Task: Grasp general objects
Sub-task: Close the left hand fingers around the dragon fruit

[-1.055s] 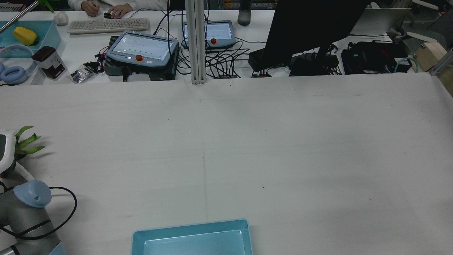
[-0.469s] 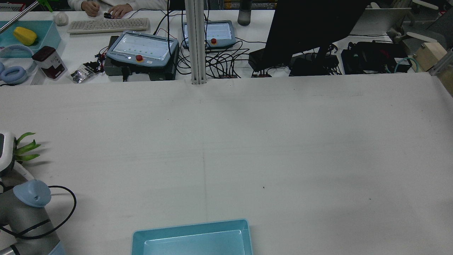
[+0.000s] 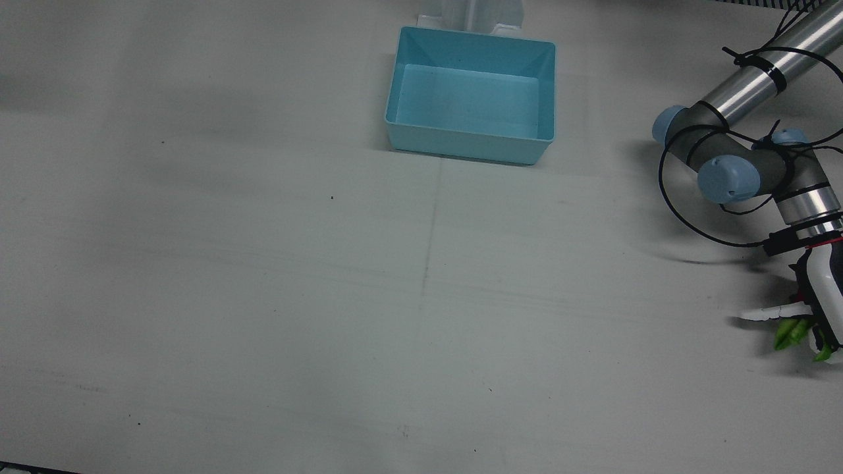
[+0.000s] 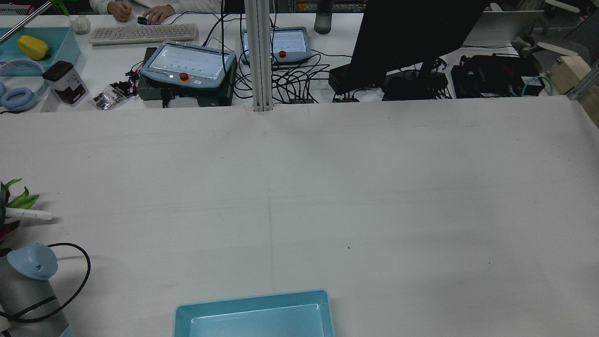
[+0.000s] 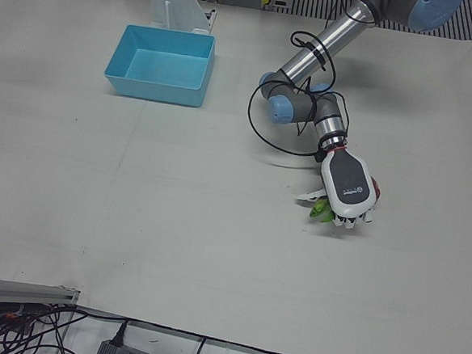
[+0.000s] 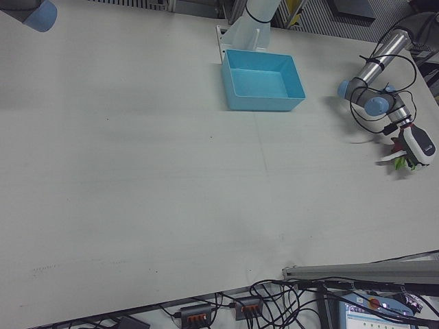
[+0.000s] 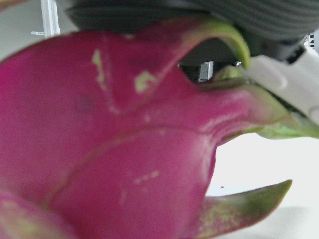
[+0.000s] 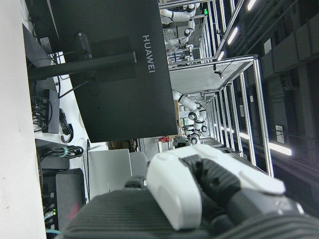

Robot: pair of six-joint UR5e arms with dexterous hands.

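While the blue bin (image 3: 471, 92) is sitting empty at the far middle, the left hand (image 5: 349, 185) is clutching the dragon fruit (image 7: 109, 144) on the table, so only 1 drop-off seems left.

Dragon fruit (image 7: 124, 149) in left hand (image 5: 349, 185) — far from bin (image 5: 160, 74)

In the rear view the left hand (image 4: 3, 213) has slid farther off the left edge, carrying the dragon fruit (image 4: 18, 199) with it; only the green leaf tips and one white finger now show. The left arm's blue elbow cap (image 4: 32, 260) has shifted left and lower.
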